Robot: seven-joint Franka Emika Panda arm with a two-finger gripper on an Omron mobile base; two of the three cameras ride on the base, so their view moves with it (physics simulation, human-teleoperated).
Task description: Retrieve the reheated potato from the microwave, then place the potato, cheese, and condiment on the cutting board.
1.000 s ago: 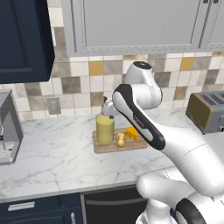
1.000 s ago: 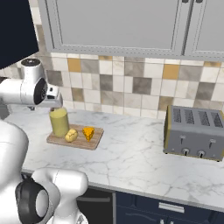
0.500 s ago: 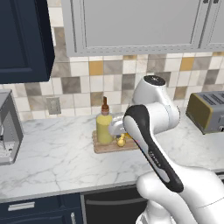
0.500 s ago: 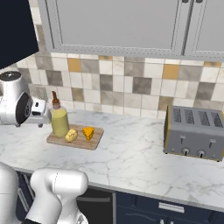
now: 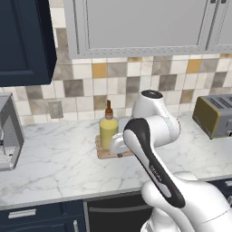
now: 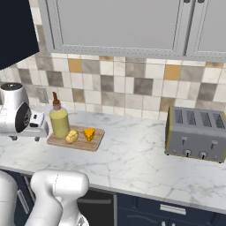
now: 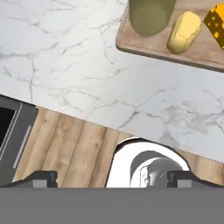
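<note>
- Apparently the placing is finished: the cutting board lies on the marble worktop near the tiled wall, and all three items sit on it
- The condiment, a pale-yellow bottle with a brown neck and cap, stands upright at the board's left end in the right base view
- The potato lies just beside the bottle's foot, on the wood, so I judge it out of the microwave
- The cheese, a small orange wedge, rests to the right of the potato, close but seemingly not touching it
- From the hand view the same order shows: bottle base, potato, cheese, all within the board's edge
- The pincer is spread wide and holds nothing; its tips point down past the worktop's front edge toward the wooden floor, clear of the board
- In the right base view the hand hangs to the left of the board, apart from the bottle
- The toaster stands well apart on the right, uninvolved
- Nothing of the task looks left; whether the microwave door is shut I cannot tell
</note>
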